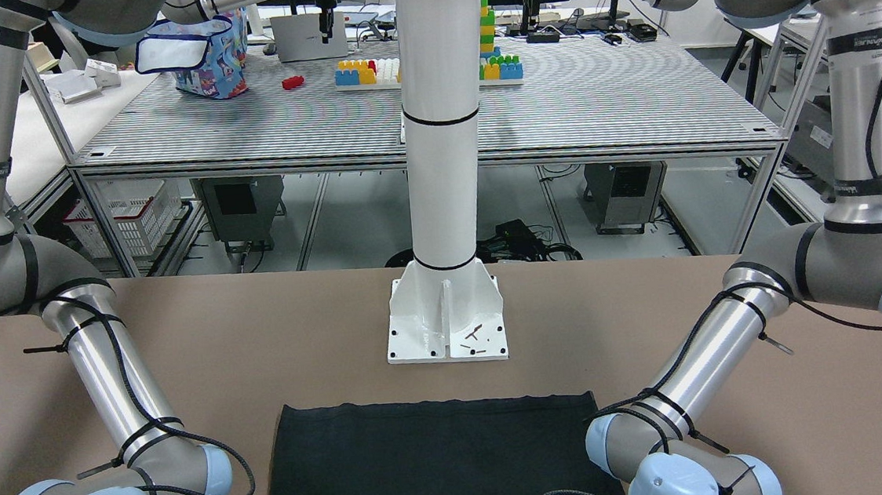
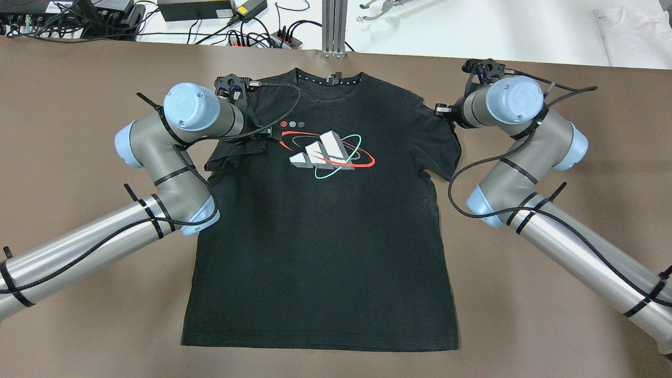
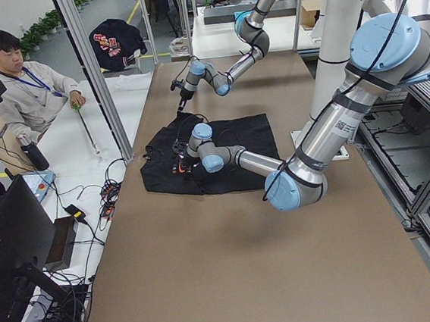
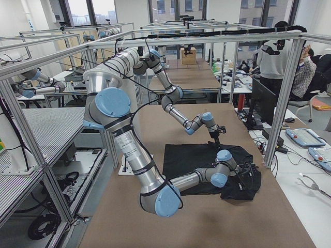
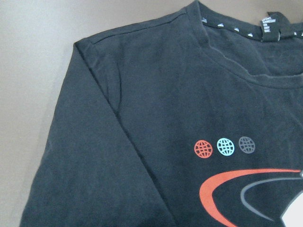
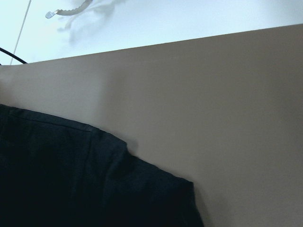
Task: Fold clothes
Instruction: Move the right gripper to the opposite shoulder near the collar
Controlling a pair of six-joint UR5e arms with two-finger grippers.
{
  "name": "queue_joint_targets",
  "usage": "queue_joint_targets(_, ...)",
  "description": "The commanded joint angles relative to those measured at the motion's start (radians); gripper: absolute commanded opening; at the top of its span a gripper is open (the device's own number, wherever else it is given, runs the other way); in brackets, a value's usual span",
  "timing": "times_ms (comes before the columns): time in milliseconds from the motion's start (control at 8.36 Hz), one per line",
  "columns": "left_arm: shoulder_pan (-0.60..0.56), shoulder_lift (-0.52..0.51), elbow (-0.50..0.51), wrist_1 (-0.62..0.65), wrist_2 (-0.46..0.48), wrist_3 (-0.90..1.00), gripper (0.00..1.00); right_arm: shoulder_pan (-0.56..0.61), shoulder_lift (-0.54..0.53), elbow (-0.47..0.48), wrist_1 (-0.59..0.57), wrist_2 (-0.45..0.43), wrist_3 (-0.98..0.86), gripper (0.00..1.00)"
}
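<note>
black soft-fabric T-shirt (image 2: 320, 236) with chest print lies flat, face up, mid-frame on the brown table (image 2: 63, 294), collar at top. Light and limp, will sag and wrinkle, so pinch at the shoulder seams. left gripper (image 2: 231, 86) over upper-left shoulder, right gripper (image 2: 480, 68) beside upper-right sleeve; the left's fingers are apart; can't tell whether the right's are.

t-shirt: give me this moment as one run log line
t-shirt: flat on table, print up, unfolded | left gripper: at one shoulder, open | right gripper: at other sleeve, grip unclear
</note>
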Motion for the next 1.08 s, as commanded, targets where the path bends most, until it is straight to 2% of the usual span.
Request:
queue_joint_targets(0,-0.001,0.009,0.001,-0.002,-0.002,0.007,1.00,-0.054,0.109,-0.004,-0.121,-0.013,0.139,0.00)
queue_joint_targets(359,-0.002,0.015,0.001,-0.002,-0.002,0.009,1.00,-0.106,0.180,-0.031,-0.186,-0.113,0.187,0.00)
queue_joint_targets(478,-0.002,0.015,0.001,-0.002,-0.002,0.009,1.00,-0.120,0.241,-0.101,-0.186,-0.119,0.228,0.00)
queue_joint_targets(598,-0.004,0.015,0.001,-0.002,-0.003,0.009,1.00,-0.134,0.259,-0.126,-0.186,-0.155,0.238,0.00)
queue_joint_targets(957,-0.002,0.026,-0.001,-0.004,-0.002,0.009,1.00,-0.166,0.254,-0.151,-0.184,-0.225,0.275,0.00)
